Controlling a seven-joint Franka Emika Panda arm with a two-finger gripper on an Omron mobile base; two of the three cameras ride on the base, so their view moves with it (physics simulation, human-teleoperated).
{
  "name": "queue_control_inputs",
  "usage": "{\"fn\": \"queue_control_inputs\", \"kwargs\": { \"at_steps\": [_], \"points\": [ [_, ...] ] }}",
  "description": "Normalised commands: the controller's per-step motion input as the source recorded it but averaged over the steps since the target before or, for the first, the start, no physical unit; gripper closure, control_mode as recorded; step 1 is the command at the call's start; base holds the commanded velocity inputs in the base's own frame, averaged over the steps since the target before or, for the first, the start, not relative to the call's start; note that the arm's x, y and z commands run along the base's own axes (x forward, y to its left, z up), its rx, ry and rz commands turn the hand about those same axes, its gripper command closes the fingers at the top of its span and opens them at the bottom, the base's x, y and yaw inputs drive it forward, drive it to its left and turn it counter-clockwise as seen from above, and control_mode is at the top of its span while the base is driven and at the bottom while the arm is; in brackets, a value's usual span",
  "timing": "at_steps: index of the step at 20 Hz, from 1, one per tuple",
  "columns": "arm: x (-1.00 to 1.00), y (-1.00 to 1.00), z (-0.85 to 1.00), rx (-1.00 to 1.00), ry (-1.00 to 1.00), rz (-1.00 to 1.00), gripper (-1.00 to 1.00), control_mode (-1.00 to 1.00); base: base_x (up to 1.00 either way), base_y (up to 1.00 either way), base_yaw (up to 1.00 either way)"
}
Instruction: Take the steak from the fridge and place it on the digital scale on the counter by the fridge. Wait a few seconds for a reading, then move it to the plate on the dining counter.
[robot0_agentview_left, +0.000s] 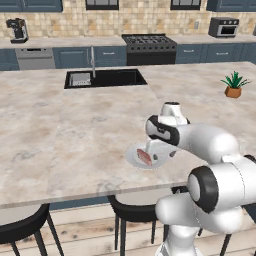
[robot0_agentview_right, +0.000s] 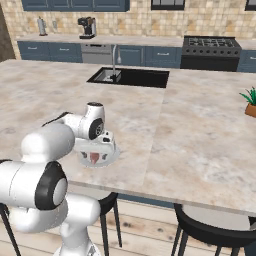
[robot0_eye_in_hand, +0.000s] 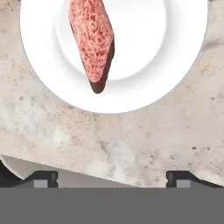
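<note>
The steak (robot0_agentview_left: 144, 157) lies on the white plate (robot0_agentview_left: 131, 156) near the front edge of the dining counter (robot0_agentview_left: 60, 130). My gripper (robot0_agentview_left: 161, 155) hovers just above the plate, open and holding nothing. In the right base view the hand (robot0_agentview_right: 97, 149) covers part of the plate (robot0_agentview_right: 114, 152), and the steak (robot0_agentview_right: 93, 158) peeks out beneath it. The hand view looks down on the reddish steak (robot0_eye_in_hand: 94, 43) resting on the plate (robot0_eye_in_hand: 175, 57), with my gripper (robot0_eye_in_hand: 112, 179) spread wide over bare counter. The fridge and the digital scale are out of view.
A black sink (robot0_agentview_left: 105, 78) with a chrome tap (robot0_agentview_left: 92, 62) is set into the island farther back. A potted plant (robot0_agentview_left: 233, 85) stands at the right. Dark stools (robot0_agentview_left: 135, 207) sit under the front edge. A stove (robot0_agentview_left: 148, 47) lines the back wall.
</note>
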Motion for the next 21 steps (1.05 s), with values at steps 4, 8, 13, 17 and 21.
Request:
{"fn": "queue_control_inputs", "kwargs": {
  "at_steps": [4, 8, 13, 17, 21],
  "points": [
    [-1.00, -0.45, 0.80, 0.00, 0.00, 0.00, -1.00, -1.00, 0.00, 0.00, 0.00],
    [-1.00, -0.19, 0.76, 0.00, -0.02, 0.00, -1.00, -1.00, 0.00, 0.00, 0.00],
    [-1.00, -0.04, 0.74, 0.00, -0.04, 0.00, -1.00, -1.00, 0.00, 0.00, 0.00],
    [-1.00, 0.00, 0.72, 0.00, -0.10, 0.00, -1.00, -1.00, 0.00, 0.00, 0.00],
    [-1.00, 0.00, 0.76, 0.00, -0.15, 0.00, -1.00, -1.00, 0.00, 0.00, 0.00]
  ]
}}
